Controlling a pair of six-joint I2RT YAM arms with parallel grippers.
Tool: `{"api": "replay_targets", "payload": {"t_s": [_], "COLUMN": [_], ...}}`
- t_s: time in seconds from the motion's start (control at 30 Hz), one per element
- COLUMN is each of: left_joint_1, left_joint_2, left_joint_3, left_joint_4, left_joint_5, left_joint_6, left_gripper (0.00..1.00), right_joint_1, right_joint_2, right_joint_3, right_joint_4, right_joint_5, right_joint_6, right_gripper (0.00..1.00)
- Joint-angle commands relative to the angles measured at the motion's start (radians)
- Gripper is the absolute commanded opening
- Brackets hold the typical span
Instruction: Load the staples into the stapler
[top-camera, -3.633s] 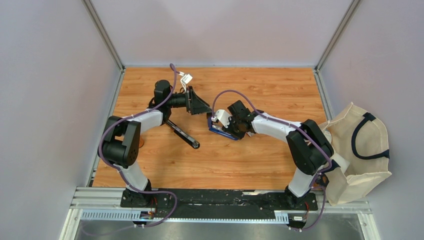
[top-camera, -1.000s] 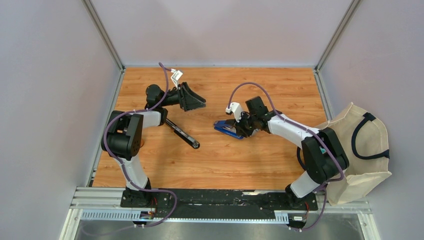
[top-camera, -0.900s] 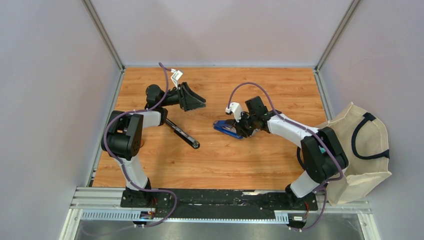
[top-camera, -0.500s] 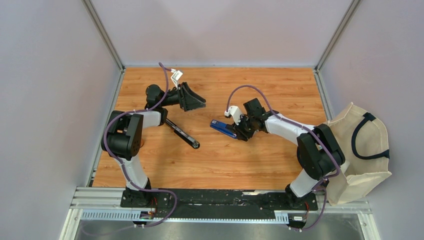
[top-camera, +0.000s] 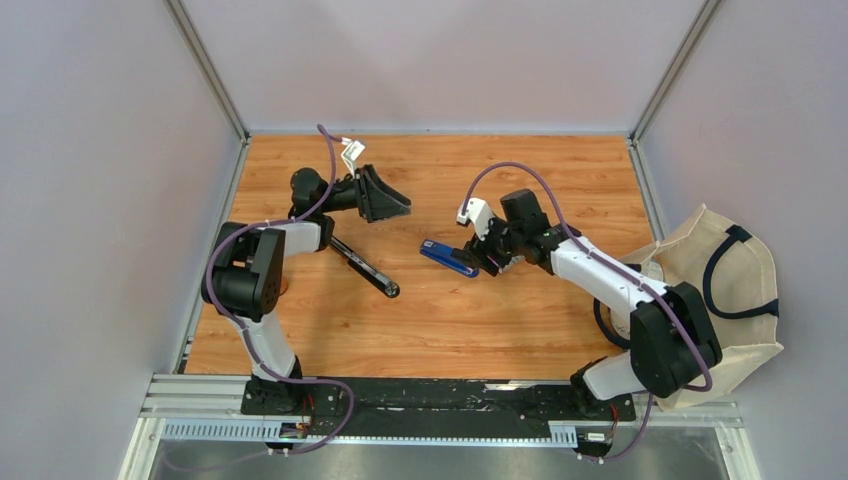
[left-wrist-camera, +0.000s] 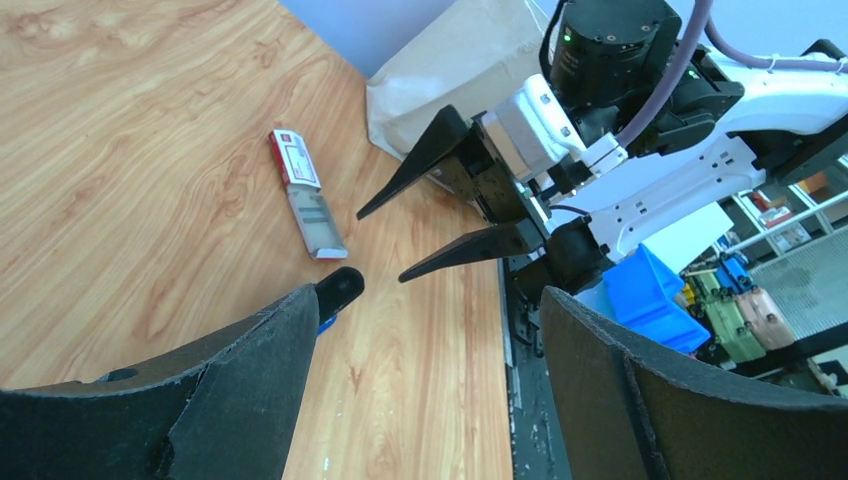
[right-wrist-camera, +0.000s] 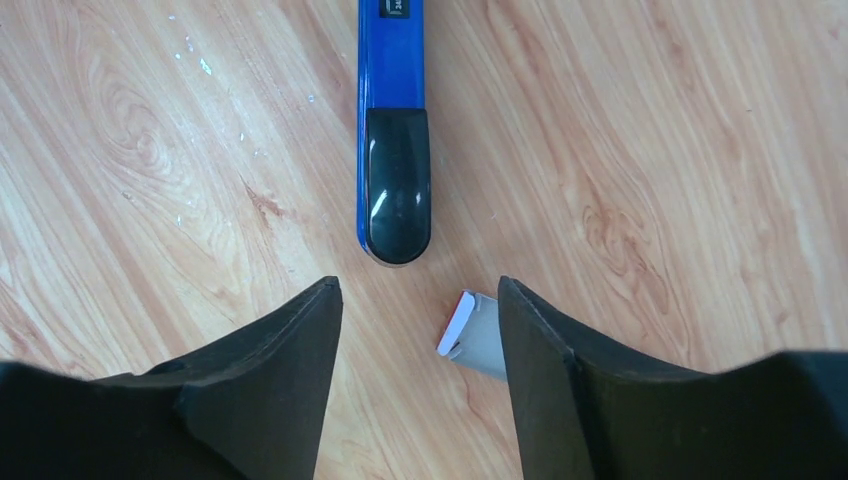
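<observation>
A cream tote bag (top-camera: 722, 318) slumps at the near right, off the edge of the wooden counter (top-camera: 450, 340). Further in on the left, a long black bar (top-camera: 366, 270) lies slantwise on the wood.

Around mid-counter lies the blue stapler (top-camera: 447, 257), flat and closed, its black end toward the right arm. The right pincer (right-wrist-camera: 418, 290) hangs just above that end with its fingers (right-wrist-camera: 290, 350) apart, gripping nothing. In its wrist view the black end sits just beyond the fingertips. The small white staple box (right-wrist-camera: 468, 335), red at one end, lies on the wood near that end, apart from the stapler and partly hidden behind one finger. From the left wrist the box shows its drawer slid out, grey inside; single strips are too small to tell.

Beyond these, toward the far left, the left pincer (left-wrist-camera: 430, 300) is raised off the counter. Its fingers spread wide and hold nothing, facing the right pincer.
</observation>
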Motion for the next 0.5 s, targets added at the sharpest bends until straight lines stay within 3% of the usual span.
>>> {"api": "replay_targets", "payload": {"t_s": [0.0, 0.07, 0.13, 0.17, 0.2, 0.33, 0.47], "left_joint_1": [0.043, 0.063, 0.054, 0.028, 0.019, 0.06, 0.065], "left_joint_2": [-0.124, -0.218, -0.33, -0.352, -0.367, -0.358, -0.358], "left_joint_3": [0.048, 0.074, 0.185, 0.243, 0.267, 0.299, 0.308], "left_joint_4": [-0.14, -0.489, -1.154, -1.37, -1.452, -1.511, -1.626], "left_joint_5": [0.011, -0.052, -0.307, -0.425, -0.489, -0.448, -0.537], "left_joint_6": [0.152, 0.434, 0.941, 1.115, 1.178, 1.185, 1.247], "left_gripper": [0.89, 0.89, 0.89, 0.89, 0.9, 0.9, 0.91], "right_joint_1": [0.001, 0.001, 0.002, 0.002, 0.002, 0.009, 0.056], "right_joint_2": [-0.046, -0.054, -0.055, -0.058, -0.058, -0.069, -0.099], "right_joint_3": [-0.022, -0.029, -0.029, -0.029, -0.029, -0.027, -0.03], "right_joint_4": [0.059, 0.065, 0.071, 0.071, 0.071, 0.068, 0.087], "right_joint_5": [0.017, 0.014, 0.011, 0.006, -0.001, -0.041, -0.035], "right_joint_6": [-0.019, -0.018, -0.01, -0.008, -0.002, 0.015, 0.037], "right_gripper": [0.64, 0.64, 0.65, 0.65, 0.65, 0.68, 0.67]}}
